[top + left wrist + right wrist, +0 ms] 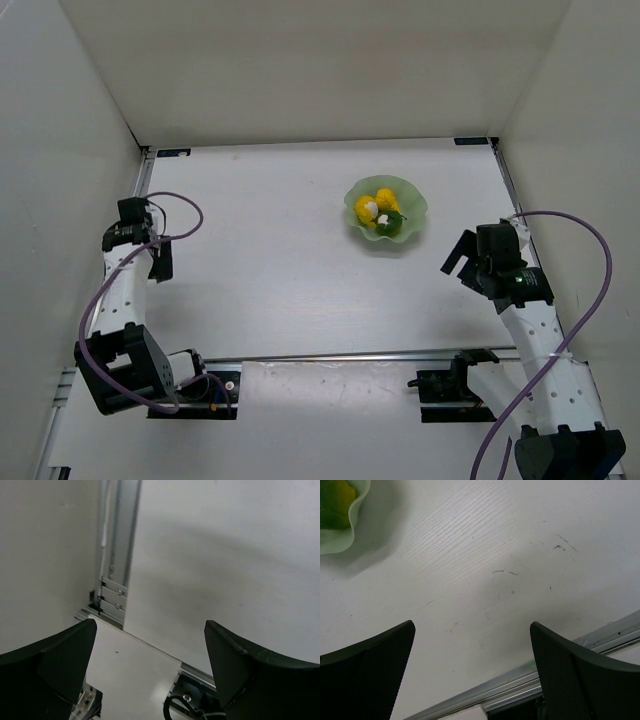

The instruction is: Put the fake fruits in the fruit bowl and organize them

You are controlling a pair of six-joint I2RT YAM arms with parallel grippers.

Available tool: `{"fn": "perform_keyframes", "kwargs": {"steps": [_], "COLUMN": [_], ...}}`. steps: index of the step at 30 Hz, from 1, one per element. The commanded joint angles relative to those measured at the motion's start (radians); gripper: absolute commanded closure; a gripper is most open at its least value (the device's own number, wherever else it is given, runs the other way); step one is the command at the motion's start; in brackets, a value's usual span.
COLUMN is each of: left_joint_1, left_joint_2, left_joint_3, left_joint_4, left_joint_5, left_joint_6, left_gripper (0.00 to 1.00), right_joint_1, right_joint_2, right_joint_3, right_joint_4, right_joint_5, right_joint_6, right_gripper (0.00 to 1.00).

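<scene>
The mint-green fruit bowl [413, 203] with a wavy rim sits right of the table's centre. Inside it lie two yellow fruits [385, 199] [366, 209] and a dark green fruit [390, 224]. The right wrist view shows the bowl's rim [351, 527] at the top left with the green fruit [334, 502] inside. My right gripper [458, 262] is open and empty, below and right of the bowl; its fingers [367, 672] frame bare table. My left gripper [160, 263] is open and empty at the far left; its fingers [50, 670] frame the table's edge.
White walls enclose the table on three sides. A metal rail [350, 355] runs along the table's near edge, and another [117, 550] runs beside the left wall. Purple cables loop off both arms.
</scene>
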Motion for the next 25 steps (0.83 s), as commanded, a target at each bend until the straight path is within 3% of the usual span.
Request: {"fn": "perform_keyframes", "kwargs": {"steps": [1, 6, 20, 25], "left_joint_1": [-0.001, -0.001, -0.001, -0.001], "left_joint_2": [-0.051, -0.074, -0.047, -0.103], "left_joint_3": [-0.041, -0.052, -0.043, -0.044], "left_joint_4": [-0.055, -0.076, -0.085, -0.085], "left_joint_5": [0.078, 0.144, 0.144, 0.244], "left_joint_6": [-0.019, -0.037, -0.076, -0.054], "left_gripper": [0.00, 0.00, 0.00, 0.00], "right_joint_1": [-0.004, -0.004, -0.004, -0.004], "right_joint_2": [0.001, -0.009, -0.171, -0.145], "right_joint_3": [0.019, 0.019, -0.070, -0.048], "right_joint_4": [0.019, 0.019, -0.038, -0.010], "right_joint_5": [-0.038, -0.064, -0.043, -0.103], "right_joint_6": [0.008, 0.017, 0.046, 0.046], "right_gripper": [0.00, 0.00, 0.00, 0.00]}}
